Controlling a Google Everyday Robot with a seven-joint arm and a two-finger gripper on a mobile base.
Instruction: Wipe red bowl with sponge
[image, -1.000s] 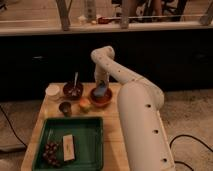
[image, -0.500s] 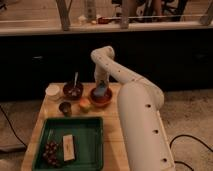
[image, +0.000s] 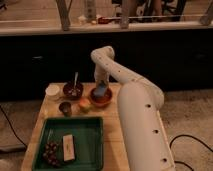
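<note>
Pincer (image: 102, 86) unmoved, low over sponge (image: 101, 92) inside red bowl (image: 101, 103).

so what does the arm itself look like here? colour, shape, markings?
Off-white arm: fat, smooth, rounded tubular links with bulbous joints. A row of small dark dots runs down the biggest link. No cables or lettering show on it. The gripper, down at the red bowl, looks the same pale colour; nothing more can be told.
</note>
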